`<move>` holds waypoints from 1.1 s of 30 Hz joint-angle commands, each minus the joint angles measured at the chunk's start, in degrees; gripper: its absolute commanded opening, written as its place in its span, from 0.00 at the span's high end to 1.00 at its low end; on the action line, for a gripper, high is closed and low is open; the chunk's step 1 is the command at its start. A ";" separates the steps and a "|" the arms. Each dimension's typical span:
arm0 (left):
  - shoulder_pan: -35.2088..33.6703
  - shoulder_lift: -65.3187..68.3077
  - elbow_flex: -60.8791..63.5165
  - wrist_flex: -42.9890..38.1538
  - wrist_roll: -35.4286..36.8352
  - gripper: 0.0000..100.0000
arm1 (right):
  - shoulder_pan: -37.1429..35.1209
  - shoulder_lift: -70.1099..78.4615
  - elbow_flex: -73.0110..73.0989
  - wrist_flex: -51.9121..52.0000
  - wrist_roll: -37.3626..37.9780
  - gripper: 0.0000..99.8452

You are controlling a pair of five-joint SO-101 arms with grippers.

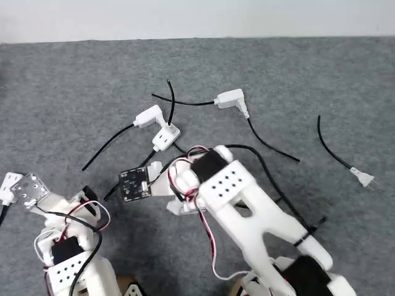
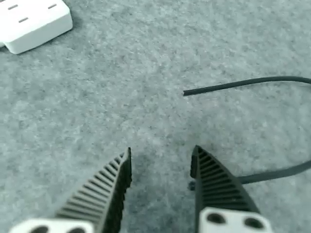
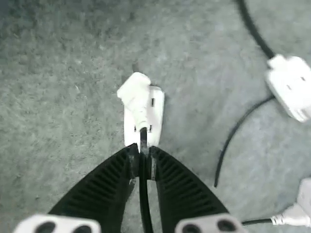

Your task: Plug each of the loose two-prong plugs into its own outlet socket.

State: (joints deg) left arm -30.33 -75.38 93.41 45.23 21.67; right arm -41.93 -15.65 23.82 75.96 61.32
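A white outlet block (image 3: 144,119) lies on the grey carpet with a white two-prong plug (image 3: 134,91) on its face. That plug's black cord (image 3: 143,145) runs back between my right gripper's fingers. My right gripper (image 3: 142,156) is shut on that cord just behind the block. From above, this outlet (image 1: 166,137) lies mid-table, with the right gripper (image 1: 154,168) over it. My left gripper (image 2: 160,167) hangs open over bare carpet, with nothing between its fingers. Another white outlet (image 2: 29,22) lies ahead of it. A loose plug (image 1: 364,179) lies at the far right.
Two more white plug bodies (image 1: 150,116) (image 1: 229,97) lie with black cords trailing across the carpet. A cut cord end (image 2: 184,92) and another cord (image 2: 277,172) lie near the left gripper. A further white outlet (image 3: 291,92) lies beside the right gripper.
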 commanded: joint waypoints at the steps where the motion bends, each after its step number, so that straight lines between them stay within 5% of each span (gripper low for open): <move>1: 1.14 -0.53 -2.42 -1.85 -0.35 0.81 | 2.95 -0.40 -1.76 -1.01 2.55 0.99; 16: 1.76 -0.53 -1.63 -3.08 -0.35 0.81 | 30.02 -2.77 -1.49 1.19 13.19 0.99; 28: 1.76 -0.53 -1.54 -3.08 -0.26 0.81 | 44.53 -2.86 23.12 -27.82 15.82 0.98; 33: 1.85 -0.53 -1.54 -3.16 -0.26 0.81 | 48.92 -3.47 26.81 -30.20 15.65 0.78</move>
State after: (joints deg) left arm -29.01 -75.38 93.41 43.74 21.67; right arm 4.57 -16.97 50.37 47.47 76.53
